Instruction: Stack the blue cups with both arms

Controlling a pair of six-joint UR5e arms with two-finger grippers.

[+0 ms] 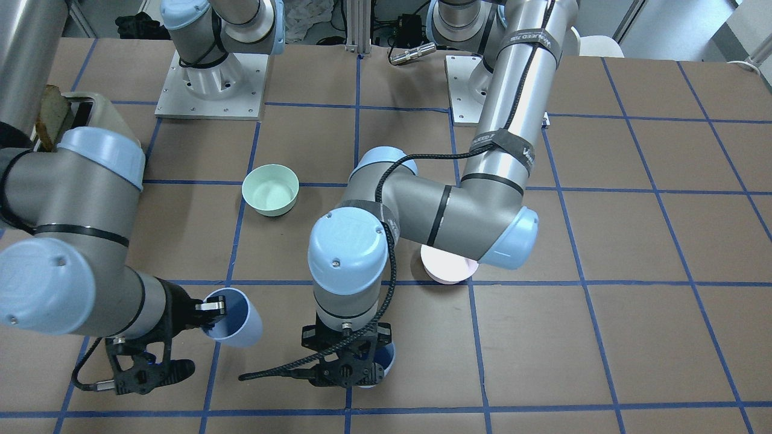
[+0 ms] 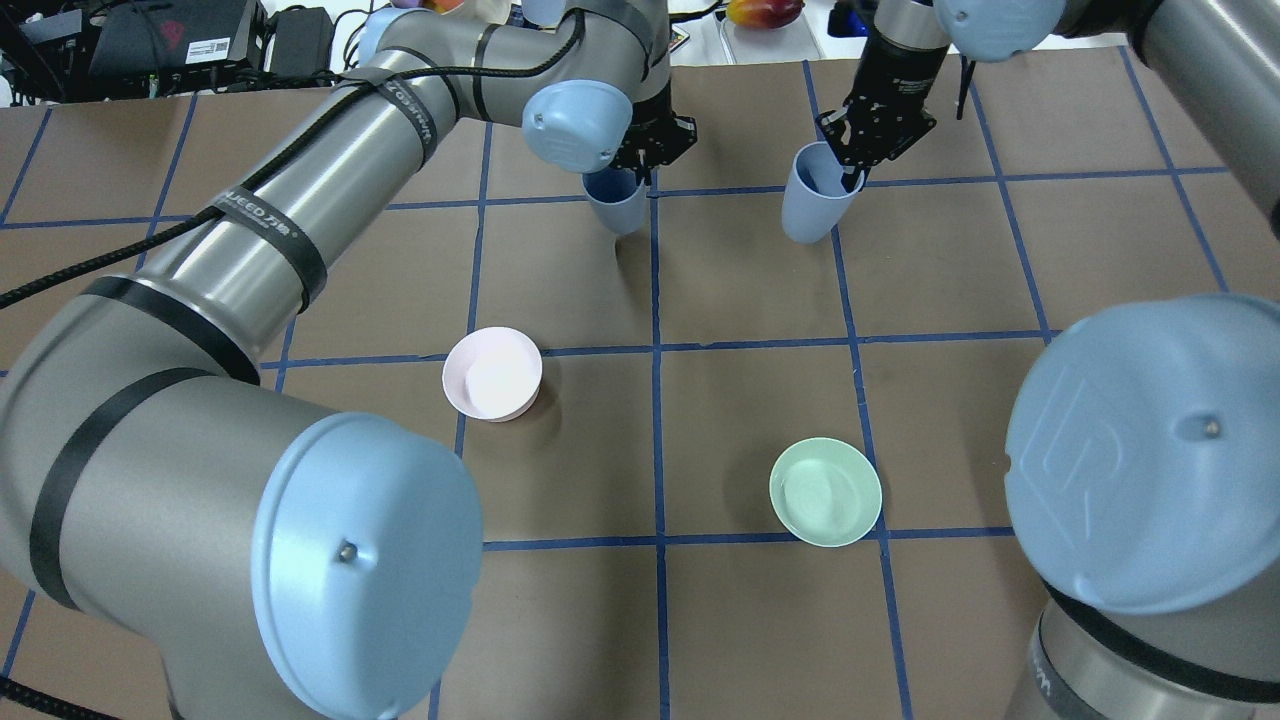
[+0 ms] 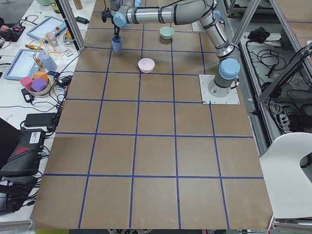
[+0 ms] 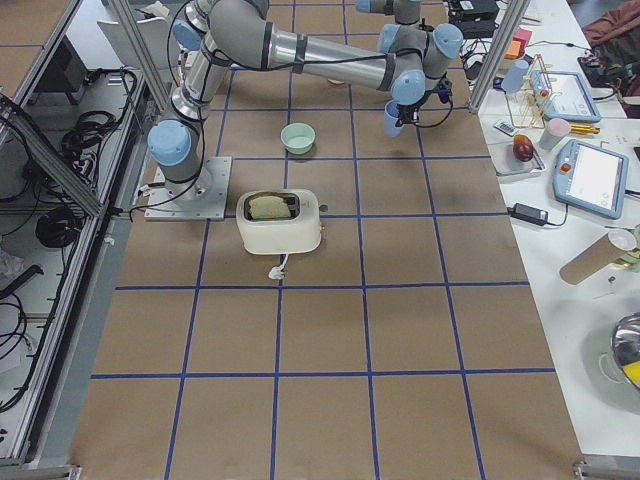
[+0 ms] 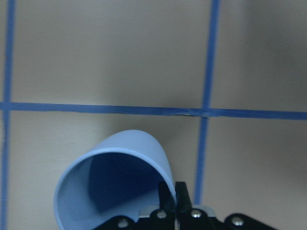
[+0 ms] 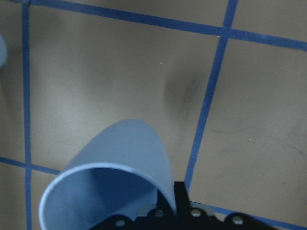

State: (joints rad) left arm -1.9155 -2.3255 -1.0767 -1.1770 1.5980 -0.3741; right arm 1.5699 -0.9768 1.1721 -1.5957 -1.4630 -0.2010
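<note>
Plastic seems light, thin, slippery. Near the far edge, left gripper (image 2: 640, 165) pinches left cup (image 2: 618, 206) at the rim, right gripper (image 2: 848, 176) right cup (image 2: 808, 212).

Far side of table (image 2: 750, 350): left cup (image 2: 615, 202), right cup (image 2: 808, 208), apart; nearer: left bowl (image 2: 493, 374), right bowl (image 2: 825, 491).

We see a blue cup (image 6: 128, 149) in the lower left of the frame. It is tipped so its open mouth faces us, and the inside looks dark blue. At the bottom edge, the black right gripper (image 6: 173, 203) pinches the cup's wall on its right side. Below is the brown table (image 6: 96, 72), crossed by blue tape lines (image 6: 208, 96). A dark smudge (image 6: 184, 91) sits near the middle. A pale blue bit (image 6: 2, 48) peeks in at the left edge, too small for us to tell what it is.
</note>
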